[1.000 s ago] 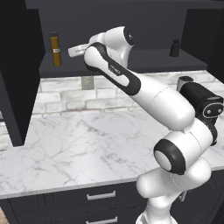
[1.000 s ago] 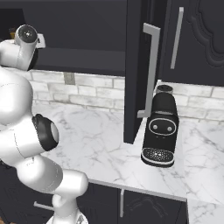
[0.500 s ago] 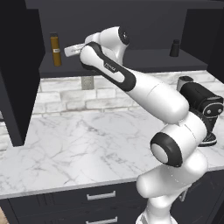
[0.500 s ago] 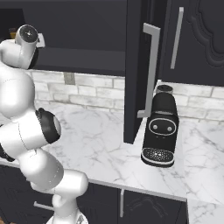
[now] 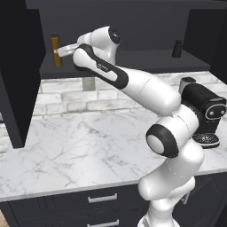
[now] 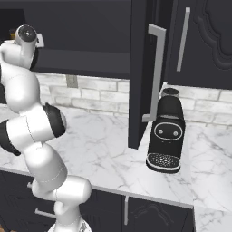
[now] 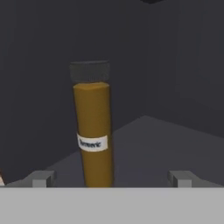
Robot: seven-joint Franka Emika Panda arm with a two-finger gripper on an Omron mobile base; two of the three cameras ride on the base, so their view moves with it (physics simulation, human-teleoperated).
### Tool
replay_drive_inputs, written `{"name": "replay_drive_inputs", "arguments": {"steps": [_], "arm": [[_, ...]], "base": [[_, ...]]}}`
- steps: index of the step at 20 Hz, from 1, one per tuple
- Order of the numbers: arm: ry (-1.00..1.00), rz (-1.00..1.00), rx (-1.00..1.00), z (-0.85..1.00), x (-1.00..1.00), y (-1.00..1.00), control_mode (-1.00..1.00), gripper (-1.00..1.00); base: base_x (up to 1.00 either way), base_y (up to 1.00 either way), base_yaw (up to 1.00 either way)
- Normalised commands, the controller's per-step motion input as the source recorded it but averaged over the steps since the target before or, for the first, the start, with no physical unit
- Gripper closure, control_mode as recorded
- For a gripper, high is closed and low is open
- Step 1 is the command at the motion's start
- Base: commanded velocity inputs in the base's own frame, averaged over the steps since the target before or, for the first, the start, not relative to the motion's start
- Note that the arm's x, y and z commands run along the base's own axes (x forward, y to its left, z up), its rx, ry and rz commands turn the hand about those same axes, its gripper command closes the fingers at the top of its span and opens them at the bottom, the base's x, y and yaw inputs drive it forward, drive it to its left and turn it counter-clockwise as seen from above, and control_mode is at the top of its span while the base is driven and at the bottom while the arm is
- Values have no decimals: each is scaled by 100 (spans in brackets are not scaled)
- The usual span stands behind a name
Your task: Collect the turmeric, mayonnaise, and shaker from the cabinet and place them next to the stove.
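The turmeric point(image 5: 56, 51) stands upright at the left end of the open cabinet's shelf point(image 5: 150, 61), a slim amber bottle with a dark cap. My gripper point(image 5: 62, 51) is just to its right at label height, open and holding nothing. In the hand view the turmeric point(image 7: 92, 127) rises left of centre between the two spread fingertips point(image 7: 41, 178) of the gripper point(image 7: 112, 179), still a little ahead of them. The small black shaker point(image 5: 177, 48) sits at the shelf's right end. The mayonnaise and the stove are out of view.
A black coffee machine point(image 5: 201, 111) stands on the marble counter point(image 5: 80, 150) to the right, behind my arm. The cabinet's open left door point(image 5: 17, 75) hangs beside the bottle. Another open door point(image 6: 140, 72) with a silver handle juts out over the counter.
The arm has reached further left into the cabinet, bringing the open gripper close to the turmeric. Nothing else has moved.
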Motion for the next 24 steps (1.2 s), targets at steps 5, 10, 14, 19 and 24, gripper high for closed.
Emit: {"name": "replay_drive_inputs", "arguments": {"steps": [5,10,14,19,24], "arm": [[0,0,-3,0,12,19,-100,-100],[0,0,0,0,0,3,-100,-100],[0,0,-2,0,5,25,-100,-100],[0,0,0,0,18,5,-100,-100],[0,0,0,0,15,0,-100,-100]], "base": [[0,0,0],[0,0,0],[0,0,0],[0,0,0],[0,0,0]]}}
